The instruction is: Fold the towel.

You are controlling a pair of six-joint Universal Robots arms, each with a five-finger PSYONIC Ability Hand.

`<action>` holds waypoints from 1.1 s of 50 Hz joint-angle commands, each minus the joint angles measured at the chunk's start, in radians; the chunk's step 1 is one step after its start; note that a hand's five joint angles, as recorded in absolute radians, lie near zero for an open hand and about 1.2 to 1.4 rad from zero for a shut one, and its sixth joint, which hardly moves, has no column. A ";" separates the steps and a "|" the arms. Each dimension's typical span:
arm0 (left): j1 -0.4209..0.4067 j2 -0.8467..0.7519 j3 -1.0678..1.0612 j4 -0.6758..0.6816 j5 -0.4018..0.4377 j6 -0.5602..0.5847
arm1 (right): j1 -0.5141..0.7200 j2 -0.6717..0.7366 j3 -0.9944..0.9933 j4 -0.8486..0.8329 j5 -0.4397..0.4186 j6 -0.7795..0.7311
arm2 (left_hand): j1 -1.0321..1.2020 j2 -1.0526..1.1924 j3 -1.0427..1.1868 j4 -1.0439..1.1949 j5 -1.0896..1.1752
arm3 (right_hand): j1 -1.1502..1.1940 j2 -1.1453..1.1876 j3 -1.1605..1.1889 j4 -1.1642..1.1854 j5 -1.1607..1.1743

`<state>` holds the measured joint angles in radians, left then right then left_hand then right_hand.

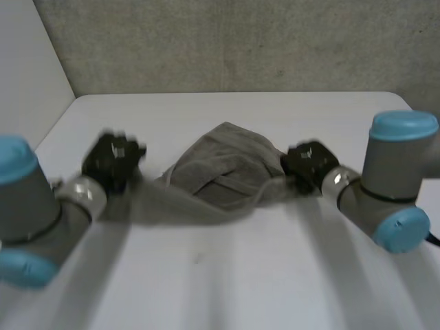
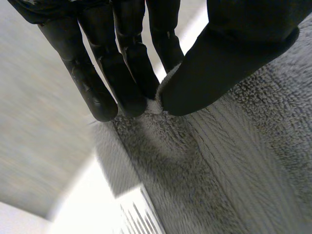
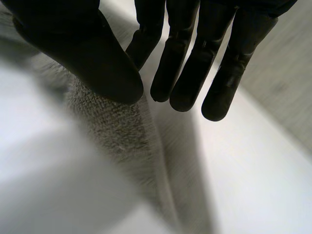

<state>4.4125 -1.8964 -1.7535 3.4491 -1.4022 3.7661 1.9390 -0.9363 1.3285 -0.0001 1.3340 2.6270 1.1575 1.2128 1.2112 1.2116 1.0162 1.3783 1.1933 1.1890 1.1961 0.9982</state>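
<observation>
Head cam sits up behind and between my arms, looking down and forward across the table (image 1: 227,275) to the back wall (image 1: 240,41). It's far enough back to fit both arms in. Each wrist cam rides on its own arm and looks along the palm from super close. My left hand (image 2: 234,63) comes in from the top of one, my right hand (image 3: 73,44) from the other. All three share the towel (image 1: 220,175), and each wrist cam catches the bit at its own fingertips.

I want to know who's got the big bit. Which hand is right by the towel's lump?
The right hand: it sits against the bunched lump of the towel; the left hand pinches a thin stretched-out tail.
</observation>
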 commanded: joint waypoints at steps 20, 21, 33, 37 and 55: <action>-0.016 0.080 0.181 -0.116 -0.112 -0.270 | 0.026 -0.158 -0.069 -0.147 -0.013 0.130 | 0.239 0.183 0.185 0.185 0.206 | 0.018 0.203 0.207 0.200 0.224; -0.016 0.080 0.180 -0.116 -0.112 -0.270 | 0.023 -0.145 -0.043 -0.064 -0.036 0.119 | 0.239 0.183 0.185 0.185 0.206 | 0.018 0.203 0.207 0.200 0.224; -0.039 0.219 -0.158 -0.065 -0.040 -0.146 | -0.018 -0.085 0.060 0.058 -0.055 0.024 | 0.239 0.183 0.185 0.185 0.206 | -0.756 -0.571 -0.567 -0.574 -0.550; -0.056 0.310 -0.164 -0.071 -0.038 -0.134 | -0.006 -0.096 0.000 0.057 -0.058 0.082 | 0.239 0.183 0.185 0.185 0.206 | -1.155 -0.970 -0.966 -0.973 -0.949; -0.113 0.741 -0.301 -0.200 -0.034 -0.131 | 0.092 0.008 -0.272 0.034 -0.243 0.150 | 0.239 0.183 0.185 0.185 0.206 | -1.073 -0.888 -0.884 -0.891 -0.868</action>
<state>4.3096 -1.2318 -2.0308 3.2956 -1.4347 3.6366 1.9916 -1.0048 1.1147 0.0424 1.1117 2.7736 1.1721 1.2180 1.2168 1.2168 1.0288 0.2626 0.2553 0.2434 0.2580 0.0779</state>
